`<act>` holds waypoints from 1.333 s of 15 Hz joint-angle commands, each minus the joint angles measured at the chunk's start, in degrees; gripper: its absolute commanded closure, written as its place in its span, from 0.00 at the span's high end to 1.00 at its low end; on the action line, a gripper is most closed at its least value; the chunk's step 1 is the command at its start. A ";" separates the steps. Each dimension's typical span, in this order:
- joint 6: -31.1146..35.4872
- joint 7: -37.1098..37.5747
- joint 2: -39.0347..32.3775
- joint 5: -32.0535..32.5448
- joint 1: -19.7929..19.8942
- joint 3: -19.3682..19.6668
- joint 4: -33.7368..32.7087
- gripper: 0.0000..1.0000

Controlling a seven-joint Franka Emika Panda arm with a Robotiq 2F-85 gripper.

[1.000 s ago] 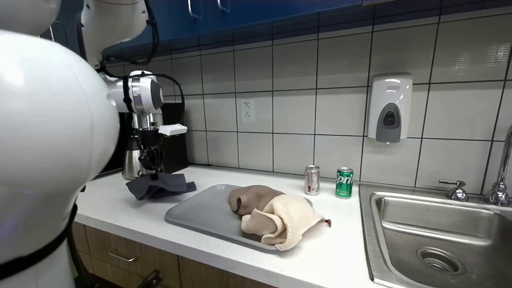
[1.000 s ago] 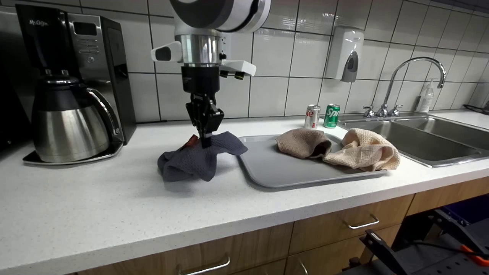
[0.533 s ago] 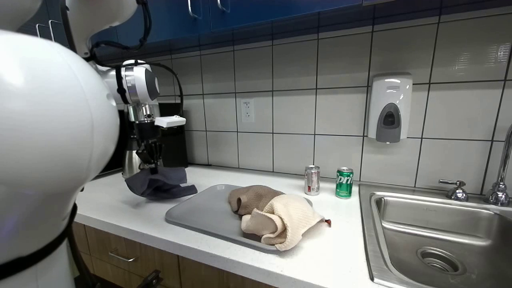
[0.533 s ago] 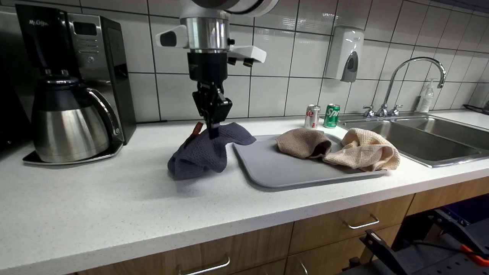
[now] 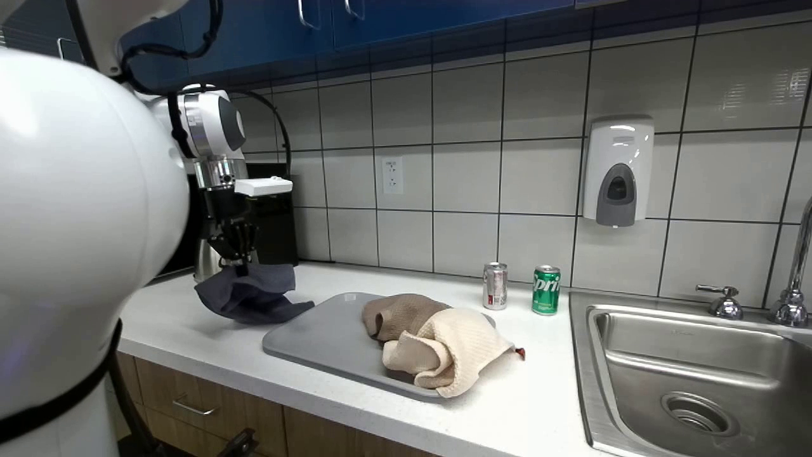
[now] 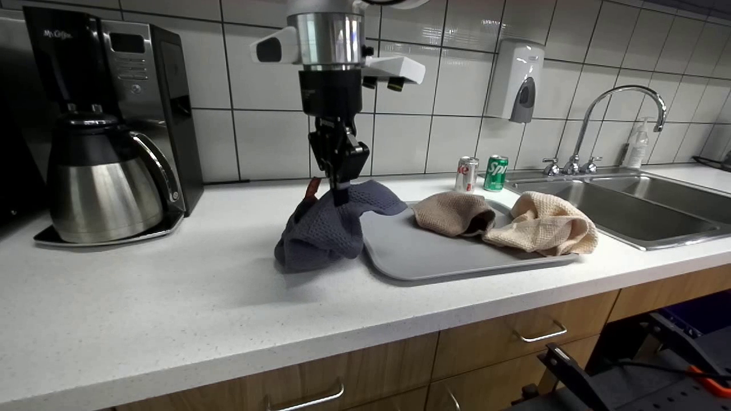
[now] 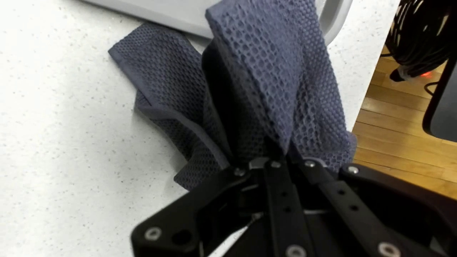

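My gripper (image 6: 341, 198) is shut on a dark blue-grey waffle cloth (image 6: 322, 234), pinching it near the top. The cloth drapes down on both sides of the fingers, with a small red tag (image 6: 312, 187) showing. Its lower folds hang close to the counter; whether they touch it I cannot tell. In the wrist view the cloth (image 7: 264, 53) covers part of the edge of a grey tray (image 7: 160, 12), and the fingertips are buried in its folds. On the tray (image 6: 411, 260) lie a brown cloth (image 6: 448, 211) and a cream cloth (image 6: 542, 222), which hangs over the rim.
Behind the tray stand a silver can (image 5: 495, 285) and a green Sprite can (image 5: 545, 290). A coffee maker (image 6: 108, 171) is left of the gripper, a steel sink (image 5: 691, 374) beyond the tray. The counter's front edge (image 6: 365, 333) runs above wooden drawers.
My gripper has risen a little and carried the dark cloth sideways, closer to the tray. The tray, the two cloths on it and the cans have stayed put.
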State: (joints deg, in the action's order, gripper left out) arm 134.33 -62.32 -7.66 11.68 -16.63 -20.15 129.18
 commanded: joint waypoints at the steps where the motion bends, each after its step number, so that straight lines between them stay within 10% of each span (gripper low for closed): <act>1: -1.01 3.31 5.95 0.92 -0.27 0.48 4.24 0.01; 20: -8.28 5.71 16.66 3.14 -0.06 3.67 6.34 0.01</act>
State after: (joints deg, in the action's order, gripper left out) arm 128.08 -58.58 5.02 13.15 -16.62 -16.88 133.65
